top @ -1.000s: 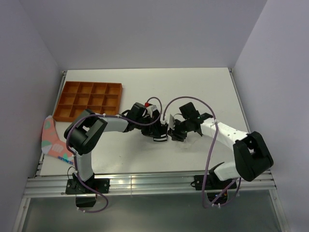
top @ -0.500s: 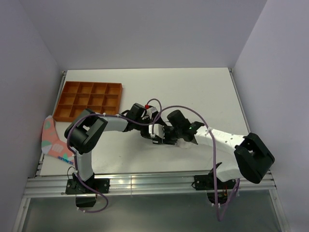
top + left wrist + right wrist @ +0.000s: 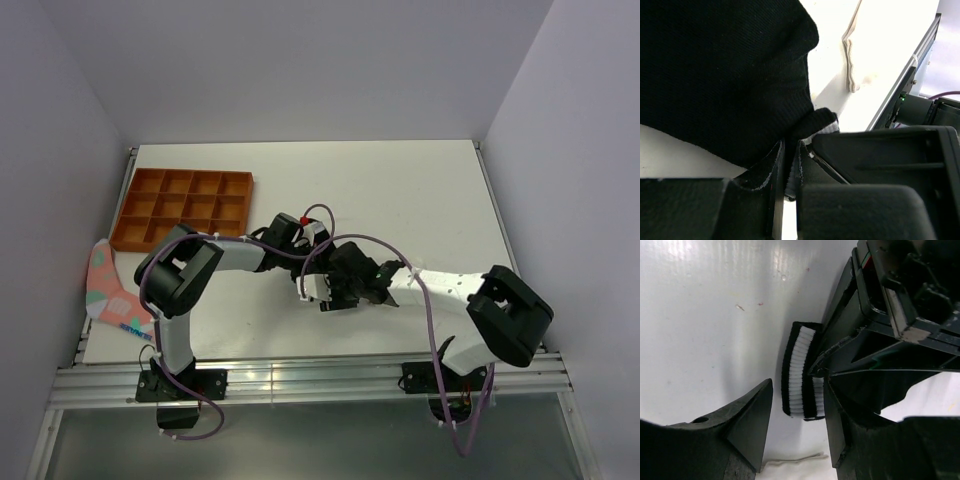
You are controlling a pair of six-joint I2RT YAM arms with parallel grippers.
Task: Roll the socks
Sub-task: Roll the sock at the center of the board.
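Where the white tabletop (image 3: 420, 190) carries the work, both arms converge on one spot near its middle: the left arm (image 3: 230, 258) reaches in from the left and the right arm (image 3: 450, 290) from the right, their wrists almost meeting.

The black sock (image 3: 720, 75) lies bunched under the left wrist. The white sock (image 3: 854, 55) lies flat on the tabletop just beside it, apart from both pincers.

The left pincer (image 3: 789, 160) is clamped together on a fold of the black sock, with the fabric pinched between its pads.

The right pincer (image 3: 797, 387) stands apart and holds nothing. It is low over the tabletop and points toward the left pincer.

The striped cuff (image 3: 799, 371) of the black sock protrudes from beside the left pincer and lies directly ahead of the right pincer, in line with the gap between its fingers. The long axis of the cuff runs along the fingers, so the closing line crosses its narrow width.

Judgement: the right pincer is the free one and the nearer to the cuff. A short advance followed by closure would likely capture the cuff. The left pincer body stands close on one side, so clearance there is tight.
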